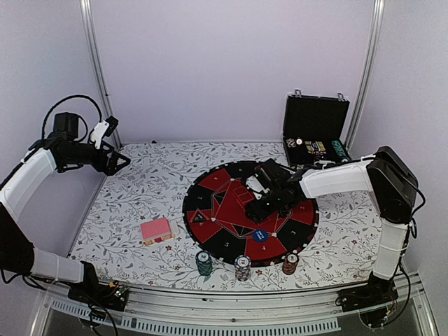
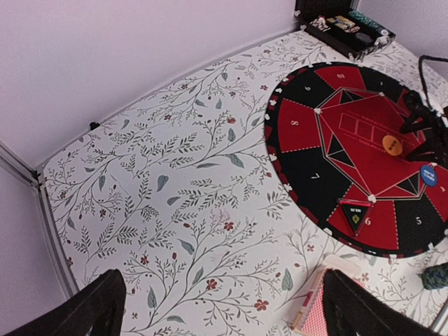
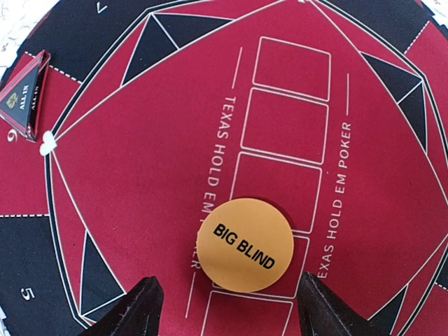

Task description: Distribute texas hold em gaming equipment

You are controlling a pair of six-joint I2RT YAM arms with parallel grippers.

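Overhead, left to right. Left gripper (image 1: 120, 162) hangs above the far-left corner of the floral table (image 1: 140, 182), fingers wide apart, holding nothing.

Playing cards: one deck (image 1: 155, 229), pink-red back up, flat on the cloth just left of the round mat (image 1: 210, 183). Its long axis runs roughly left-right, with the right end turned slightly toward the far side.

Chips: three upright stacks along the mat's near rim: dark green (image 1: 204, 263), blue-white (image 1: 242, 267), brown-red (image 1: 290, 263). Chips per stack cannot be counted.

Button discs: two. Blue disc (image 1: 260, 234) lies flat on a near red sector. Orange disc (image 3: 244, 244), marked BIG BLIND, lies flat on the red centre field; in the wrist view its lettering slopes down to the right.

Right gripper (image 3: 227, 302) sits low over the orange disc, fingers apart either side of its near edge, not clamping it.

One triangular ALL IN marker (image 3: 24, 105) lies on the mat's left side.

One black case (image 1: 315, 120) stands open at far right.
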